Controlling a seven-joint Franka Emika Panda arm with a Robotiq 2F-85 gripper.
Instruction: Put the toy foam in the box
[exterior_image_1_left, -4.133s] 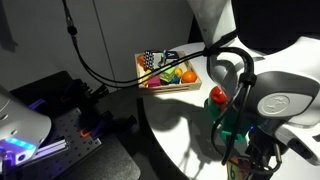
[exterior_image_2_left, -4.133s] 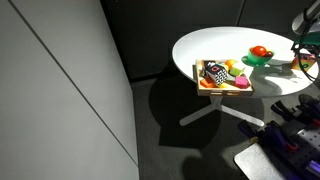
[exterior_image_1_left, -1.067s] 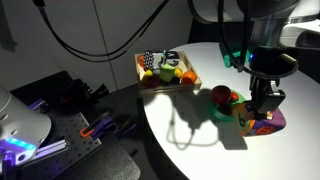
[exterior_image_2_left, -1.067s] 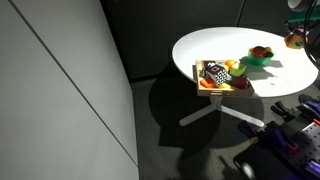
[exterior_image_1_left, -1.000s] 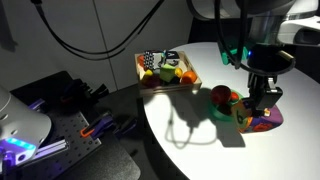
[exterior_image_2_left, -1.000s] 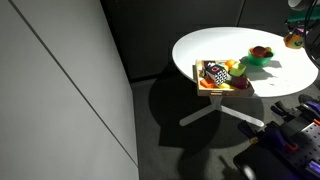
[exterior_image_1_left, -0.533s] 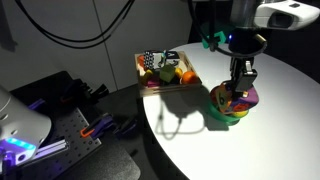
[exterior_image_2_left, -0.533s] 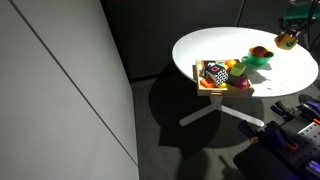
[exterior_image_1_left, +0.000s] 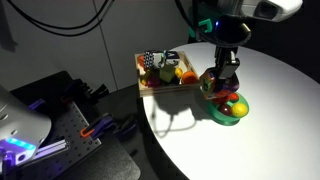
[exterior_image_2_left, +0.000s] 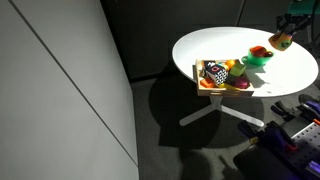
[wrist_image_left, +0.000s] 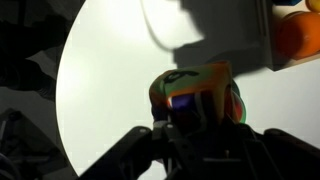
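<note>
Toy foam (wrist_image_left: 190, 82) is clamped between the closed fingers of the gripper (wrist_image_left: 194, 108). The wrist view shows the green, orange and purple patches of the toy foam. It hangs in the air over the white table (wrist_image_left: 110, 70) and is not in the box. Just beside it in an exterior view stands the green bowl (exterior_image_1_left: 233, 112) with a red toy fruit (exterior_image_1_left: 233, 97) inside. Farther off, near the table's edge, lies the box (exterior_image_1_left: 165, 88), a shallow wooden tray holding several toy fruits (exterior_image_1_left: 178, 72) and a dark patterned item (exterior_image_1_left: 149, 60).
</note>
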